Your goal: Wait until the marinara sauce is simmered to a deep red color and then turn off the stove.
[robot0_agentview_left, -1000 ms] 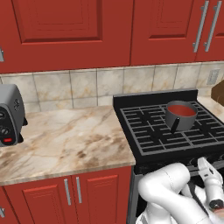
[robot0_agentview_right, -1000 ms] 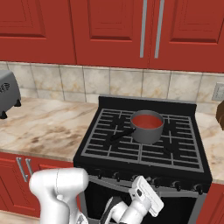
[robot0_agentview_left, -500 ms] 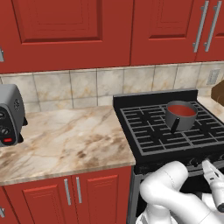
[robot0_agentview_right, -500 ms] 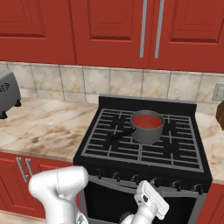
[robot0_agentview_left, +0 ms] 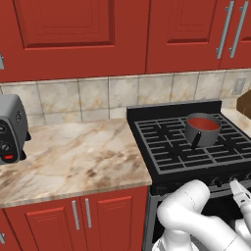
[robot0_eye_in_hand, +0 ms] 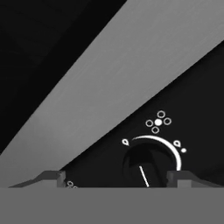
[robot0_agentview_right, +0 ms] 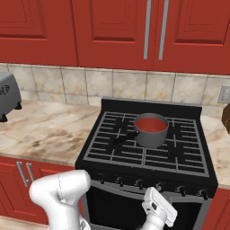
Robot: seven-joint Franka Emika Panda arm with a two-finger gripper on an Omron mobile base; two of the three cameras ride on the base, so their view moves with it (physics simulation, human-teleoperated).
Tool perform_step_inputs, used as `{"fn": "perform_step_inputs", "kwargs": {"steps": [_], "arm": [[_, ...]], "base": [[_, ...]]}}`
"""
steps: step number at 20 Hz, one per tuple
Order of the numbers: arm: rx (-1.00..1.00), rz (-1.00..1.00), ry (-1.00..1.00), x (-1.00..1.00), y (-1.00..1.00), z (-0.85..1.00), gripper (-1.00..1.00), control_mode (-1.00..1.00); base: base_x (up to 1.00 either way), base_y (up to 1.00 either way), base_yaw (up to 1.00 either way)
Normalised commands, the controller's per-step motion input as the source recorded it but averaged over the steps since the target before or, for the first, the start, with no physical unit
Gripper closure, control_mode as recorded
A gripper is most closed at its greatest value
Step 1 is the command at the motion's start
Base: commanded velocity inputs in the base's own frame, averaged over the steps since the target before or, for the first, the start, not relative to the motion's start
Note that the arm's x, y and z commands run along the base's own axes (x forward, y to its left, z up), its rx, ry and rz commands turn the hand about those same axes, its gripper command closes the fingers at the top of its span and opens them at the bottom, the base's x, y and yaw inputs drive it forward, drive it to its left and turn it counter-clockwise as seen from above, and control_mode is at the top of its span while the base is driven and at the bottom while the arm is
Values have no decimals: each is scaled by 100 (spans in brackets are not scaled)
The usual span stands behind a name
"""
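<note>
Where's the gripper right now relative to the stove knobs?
The gripper is low at the stove front, below the saucepan; in the hand view its fingertips flank one knob.

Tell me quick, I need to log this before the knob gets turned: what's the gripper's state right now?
Gripper: open, holding nothing; its fingertips straddle a stove knob without clamping it.

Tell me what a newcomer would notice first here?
The saucepan of red marinara sauce on the black stove, under red cabinets. Next, the gripper low at the stove front, fingertips either side of a knob.
</note>
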Motion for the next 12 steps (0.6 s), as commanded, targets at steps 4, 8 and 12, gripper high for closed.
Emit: {"fn": "perform_step_inputs", "kwargs": {"steps": [4, 8, 12], "arm": [[-3, 0, -1, 0, 23, 0, -100, -100], [-6, 0, 0, 0, 37, 0, -100, -100], [-6, 0, 0, 1, 36, 0, -100, -100]], "base": [[0, 0, 0], [0, 0, 0], [0, 0, 0]]}}
